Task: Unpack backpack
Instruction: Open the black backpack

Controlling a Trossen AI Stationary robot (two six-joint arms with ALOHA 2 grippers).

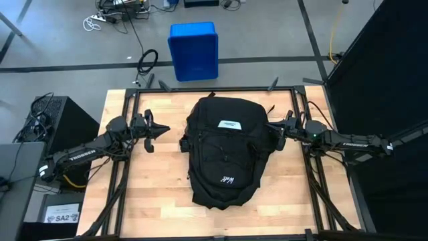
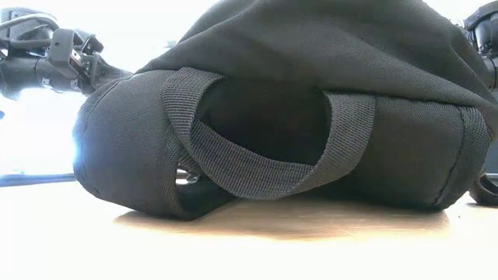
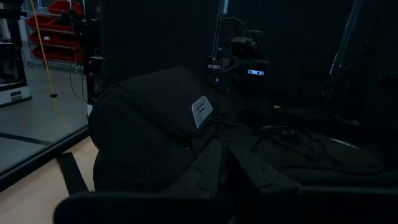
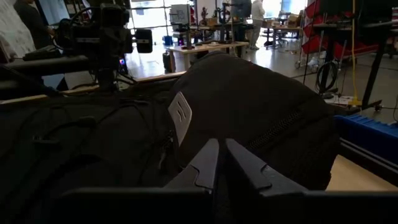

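Note:
The black backpack [image 1: 224,150] lies flat on the wooden table [image 1: 154,194], front side up, with its white label [image 1: 230,124] toward the far end. In the low view its near end shows a webbing loop [image 2: 257,167]. My left gripper [image 1: 164,128] hovers level, shut, a short way left of the backpack with nothing in it. My right gripper [image 1: 269,126] is shut and points level at the backpack's right side near the label; the right wrist view shows its closed fingers [image 4: 221,149] in front of the bag's bulge [image 4: 261,124]. My right gripper's shut tips stand right at the backpack's right flank [image 1: 265,130], coming level from the table's right. I cannot tell whether they touch the fabric.
A blue plastic bin [image 1: 193,50] stands on the floor beyond the table's far edge. Black frame rails [image 1: 124,134] run along the table's left and right sides under the arms. Bare wood shows near the table's front corners. People stand in the room far behind [image 4: 255,12].

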